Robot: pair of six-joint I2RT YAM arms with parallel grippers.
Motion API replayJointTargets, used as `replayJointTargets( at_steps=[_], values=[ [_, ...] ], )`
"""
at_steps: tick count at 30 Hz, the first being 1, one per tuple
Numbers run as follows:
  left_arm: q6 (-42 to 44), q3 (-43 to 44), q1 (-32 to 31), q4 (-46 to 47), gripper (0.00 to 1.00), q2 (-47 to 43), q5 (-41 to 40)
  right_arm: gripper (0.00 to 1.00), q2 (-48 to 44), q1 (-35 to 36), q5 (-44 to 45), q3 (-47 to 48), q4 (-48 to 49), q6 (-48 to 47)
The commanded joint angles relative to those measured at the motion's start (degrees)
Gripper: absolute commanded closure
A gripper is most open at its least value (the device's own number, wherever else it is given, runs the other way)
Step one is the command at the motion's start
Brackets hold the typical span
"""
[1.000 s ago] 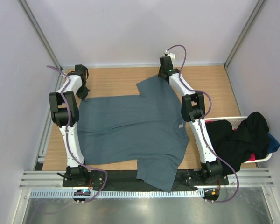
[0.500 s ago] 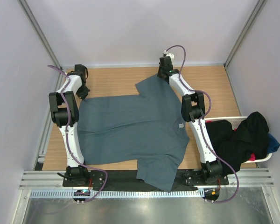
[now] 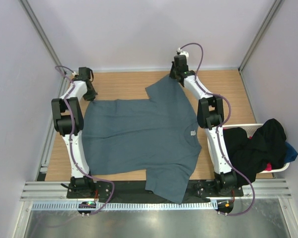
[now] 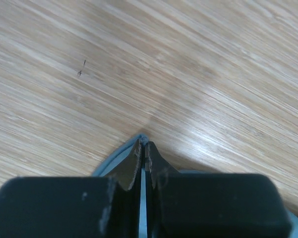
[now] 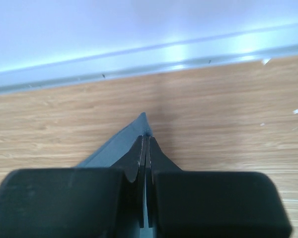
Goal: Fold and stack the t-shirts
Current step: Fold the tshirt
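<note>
A slate blue-grey t-shirt [image 3: 144, 136] lies spread flat across the wooden table, neck toward the right arm. One sleeve hangs over the near edge. My left gripper [image 3: 92, 95] is at the shirt's far left corner, and the left wrist view shows that gripper [image 4: 143, 145] shut on a fold of blue cloth [image 4: 113, 159]. My right gripper [image 3: 173, 78] is at the far sleeve's tip. Seen from the right wrist, it [image 5: 145, 140] is shut on the sleeve's pointed corner [image 5: 120, 146]. Both pinched corners sit low over the wood.
A white laundry basket [image 3: 257, 126] stands at the table's right edge, holding a heap of black, blue and red t-shirts [image 3: 258, 146]. The back wall and its metal rail [image 5: 154, 54] are close behind the right gripper. Side walls enclose the table.
The right gripper has shut on the sleeve corner. The left gripper has shifted slightly toward the back wall and the right one has risen a little, drawing the shirt's far edge with them.
</note>
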Motion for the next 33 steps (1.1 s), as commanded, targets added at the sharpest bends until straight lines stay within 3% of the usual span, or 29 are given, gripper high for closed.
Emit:
replayJointTargets(
  at_steps=[1,13,33],
  values=[
    [2.72,-1.37,0.16,5.78,1.00,-5.48,1.82,0.99,-8.09,-0.65,2.38,-0.77,6.52,-1.66],
    [6.58,-5.06,1.74,15.71,1.00,-8.64,7.00,0.99,-7.57,-2.50,1.33,2.65,8.20,-4.91],
    [7.47,-3.58,3.06,18.09,1.00,-9.44,8.24,0.99,-8.10,-3.90,-3.16,3.80,10.30,-9.49]
  ],
)
